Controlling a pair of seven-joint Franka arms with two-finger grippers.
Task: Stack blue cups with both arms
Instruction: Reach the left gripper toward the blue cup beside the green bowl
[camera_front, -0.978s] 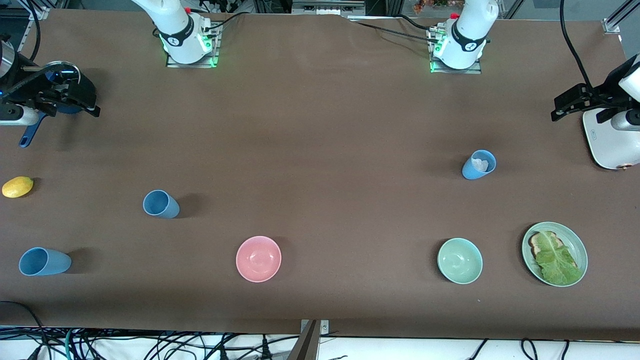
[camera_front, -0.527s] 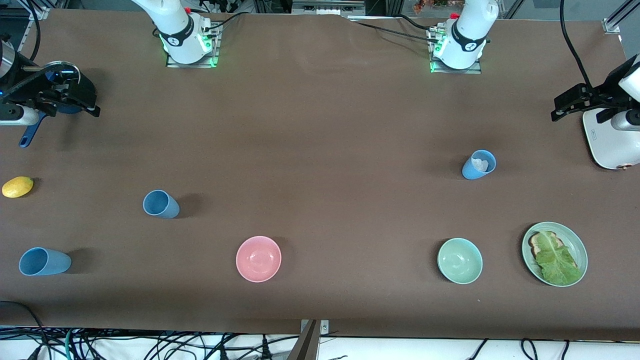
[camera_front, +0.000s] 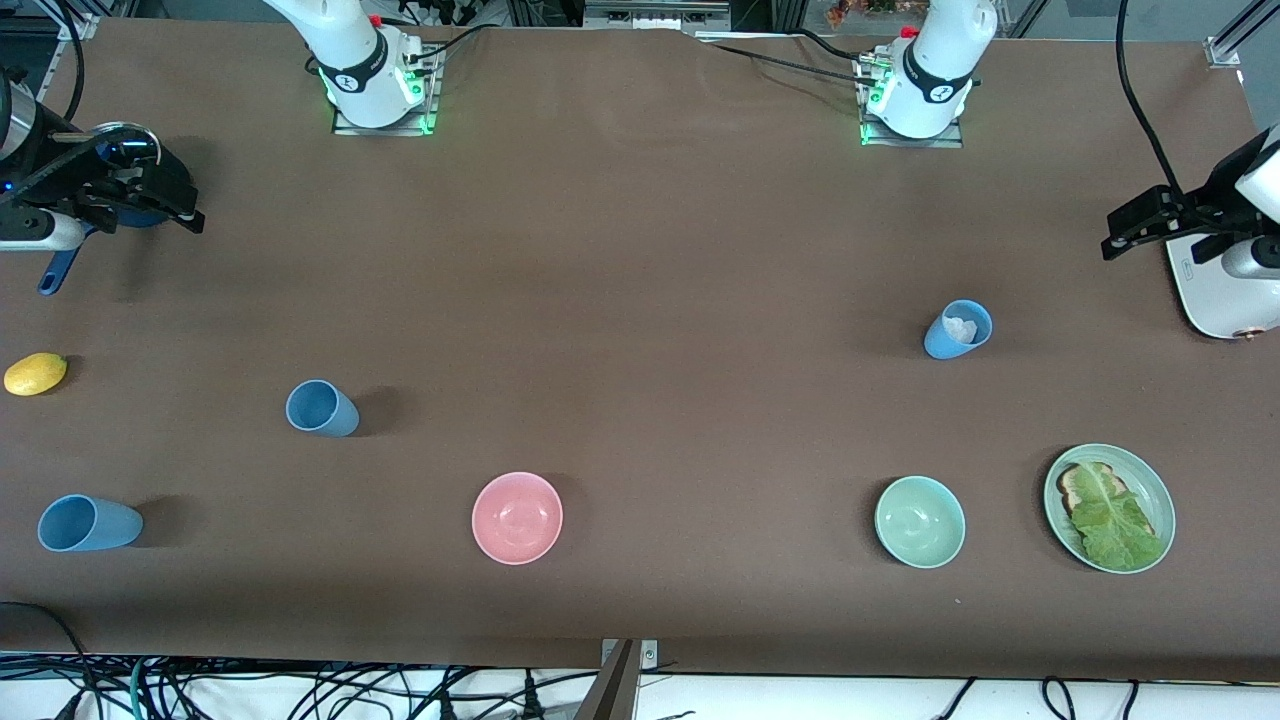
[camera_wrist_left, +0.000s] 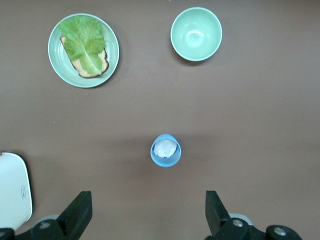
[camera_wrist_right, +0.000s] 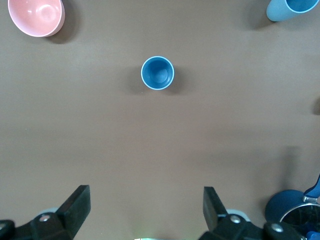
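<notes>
Three light-blue cups are on the brown table. One blue cup (camera_front: 322, 408) (camera_wrist_right: 157, 73) stands mouth up and empty toward the right arm's end. Another cup (camera_front: 88, 523) (camera_wrist_right: 292, 9) sits nearer the front camera, by that end's edge. The third cup (camera_front: 958, 330) (camera_wrist_left: 165, 149) is toward the left arm's end and has something white inside. My right gripper (camera_front: 170, 200) (camera_wrist_right: 145, 212) hangs open and empty over the saucepan's area. My left gripper (camera_front: 1125, 225) (camera_wrist_left: 147, 215) is open and empty beside the white appliance, apart from its cup.
A pink bowl (camera_front: 517, 517) and a pale green bowl (camera_front: 920, 521) sit near the front edge. A green plate (camera_front: 1150, 480) holds toast and lettuce. A navy saucepan (camera_wrist_right: 287, 210), a lemon (camera_front: 35, 373) and a white appliance (camera_front: 1215, 290) lie at the table's ends.
The left gripper has shifted slightly over its end of the table. The right gripper has barely moved. No cup has moved.
</notes>
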